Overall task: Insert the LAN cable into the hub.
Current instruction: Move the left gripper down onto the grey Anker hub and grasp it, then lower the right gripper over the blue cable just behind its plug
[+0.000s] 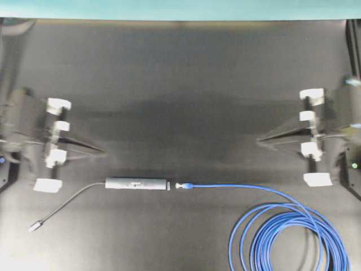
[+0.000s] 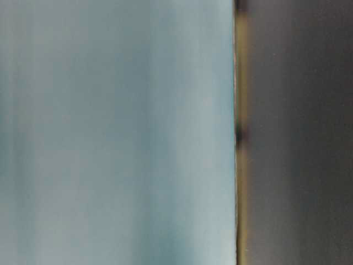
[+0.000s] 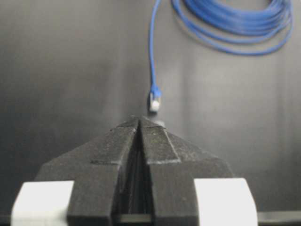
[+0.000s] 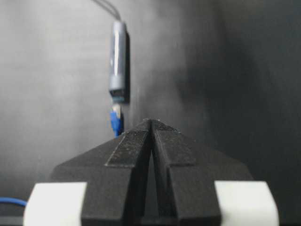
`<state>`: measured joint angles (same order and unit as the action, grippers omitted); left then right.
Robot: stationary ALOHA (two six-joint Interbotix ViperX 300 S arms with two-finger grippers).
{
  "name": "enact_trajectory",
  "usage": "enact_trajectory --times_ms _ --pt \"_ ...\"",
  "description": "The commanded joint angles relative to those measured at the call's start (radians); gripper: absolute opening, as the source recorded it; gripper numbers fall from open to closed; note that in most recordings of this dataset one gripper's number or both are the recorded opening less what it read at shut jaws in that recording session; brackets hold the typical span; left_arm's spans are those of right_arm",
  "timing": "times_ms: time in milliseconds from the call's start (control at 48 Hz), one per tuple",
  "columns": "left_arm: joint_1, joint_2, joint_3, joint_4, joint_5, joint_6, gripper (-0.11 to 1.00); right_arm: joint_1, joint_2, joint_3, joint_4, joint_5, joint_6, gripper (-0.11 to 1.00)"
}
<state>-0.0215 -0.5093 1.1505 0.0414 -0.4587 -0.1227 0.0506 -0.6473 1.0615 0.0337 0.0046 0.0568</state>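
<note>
Overhead exterior view, starting at the near edge of the black table (image 1: 186, 68): the LAN cable (image 1: 282, 234) lies mostly as a loose blue coil in the near right corner, one strand running out leftward toward the middle; its plug (image 1: 181, 186) points at the end of the hub (image 1: 137, 183), which lies flat, parallel to the near edge and a little left of centre; a thin grey cord (image 1: 70, 203) trails from the hub's other end toward the near left corner, ending in a small silver plug (image 1: 35, 227). The cable's plug and the hub's port end sit just beside each other with a sliver of dark table between them (the right wrist view shows the same narrow gap), so I judge nothing is inserted yet; the pieces are merely lined up.

Farther back, the left gripper (image 1: 103, 151) is moving near the left edge and the right gripper (image 1: 259, 139) near the right edge, both well apart from hub and cable; each has its jaws pressed together and carries nothing.

What is left, as I read it, is the whole job: grasping the hub, grasping the cable near its plug, and pushing the plug home; the table-level view is too blurred to help.
</note>
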Motion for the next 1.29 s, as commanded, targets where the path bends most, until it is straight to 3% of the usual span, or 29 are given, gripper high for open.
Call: enact_trajectory --times_ms 0,104,333,396,563,709,980,1271 --pt "-0.002 0.06 -0.023 0.003 -0.063 -0.002 0.02 -0.003 0.057 -0.034 0.002 0.0 0.006 0.01" --pt "0.0 0.123 -0.02 0.003 -0.149 -0.003 0.13 0.002 0.107 -0.055 0.002 0.002 0.008 0.15" --pt "-0.002 0.305 0.005 0.003 -0.357 -0.054 0.72 0.002 0.176 -0.084 0.002 -0.005 0.006 0.77" --pt "-0.011 0.374 0.02 0.003 -0.439 -0.078 0.76 0.002 0.187 -0.086 0.002 -0.005 0.006 0.86" --pt "-0.048 0.514 0.044 0.003 -0.63 -0.086 0.62 0.002 0.189 -0.087 0.006 -0.006 0.021 0.82" --pt "-0.051 0.624 0.017 0.003 -0.723 -0.084 0.61 0.002 0.189 -0.086 0.005 -0.006 0.067 0.82" --pt "-0.074 0.796 -0.037 0.005 -0.736 -0.084 0.61 0.002 0.189 -0.086 0.005 -0.006 0.1 0.82" --pt "-0.077 0.819 -0.055 0.003 -0.658 -0.08 0.6 0.005 0.19 -0.087 0.006 -0.006 0.117 0.82"
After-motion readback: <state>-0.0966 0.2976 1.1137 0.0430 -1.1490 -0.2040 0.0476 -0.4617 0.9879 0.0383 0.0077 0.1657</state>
